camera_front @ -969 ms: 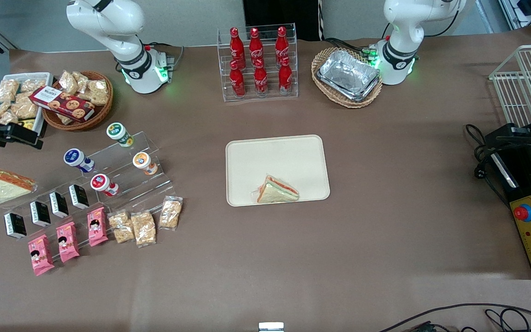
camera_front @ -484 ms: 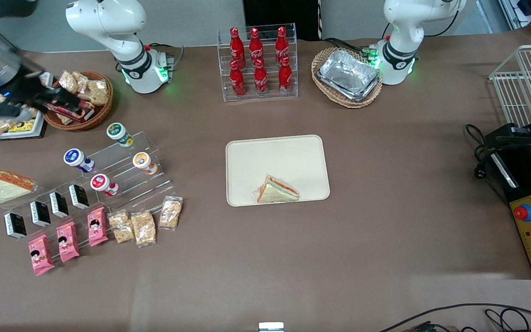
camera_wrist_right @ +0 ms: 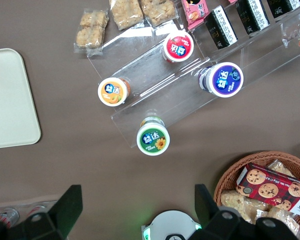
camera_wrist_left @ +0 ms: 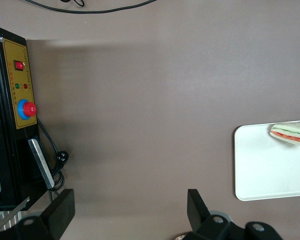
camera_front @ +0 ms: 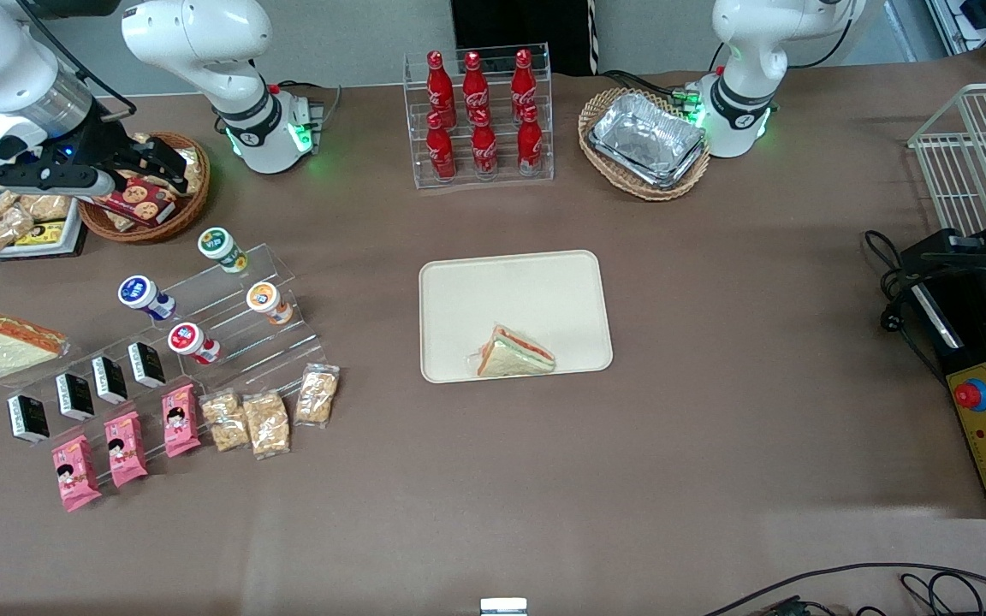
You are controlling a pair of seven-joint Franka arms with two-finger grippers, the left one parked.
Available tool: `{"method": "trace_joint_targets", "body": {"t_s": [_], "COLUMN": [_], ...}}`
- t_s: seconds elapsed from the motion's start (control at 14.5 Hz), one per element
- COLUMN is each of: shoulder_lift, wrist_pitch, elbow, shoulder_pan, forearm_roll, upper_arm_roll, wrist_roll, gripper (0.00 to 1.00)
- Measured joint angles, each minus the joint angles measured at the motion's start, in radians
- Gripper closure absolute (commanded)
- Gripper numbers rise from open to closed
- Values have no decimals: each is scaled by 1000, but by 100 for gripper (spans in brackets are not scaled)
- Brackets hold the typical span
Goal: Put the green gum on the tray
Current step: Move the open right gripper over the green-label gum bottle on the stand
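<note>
Hovering over the wicker basket (camera_front: pixel 108 227): one gripper (camera_front: pixel 169 167), spread empty; one green gum (camera_front: pixel 220 247), one tray (camera_front: pixel 510 287).

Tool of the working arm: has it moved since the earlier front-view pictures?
Yes. The tool has travelled from the table's edge toward the wicker basket and now hangs open over it, short of the green gum.

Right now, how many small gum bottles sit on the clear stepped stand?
4. The green gum on the top step; blue-lidded beside it and orange-lidded lower; red-lidded nearest the front camera. The open gripper hangs over the wicker basket, touching none.
</note>
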Motion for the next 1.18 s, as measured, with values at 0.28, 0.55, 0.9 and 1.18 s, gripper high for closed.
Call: {"method": "trace_joint_targets", "body": {"t_s": [0.28,0.55,0.9,1.18], "shoulder_lift": [23,67,116,116], "wrist_pitch": [77,154,271,335], "elbow": [-51,-121,-195,-259], "shoulder_pan": [0,0,0,-3], "forearm_roll": [0,0,0,0], "upper_arm_roll": [0,-5,-8,-11], "wrist_roll": [-4,-8,-10,-36], "gripper": [0,0,0,0]}}
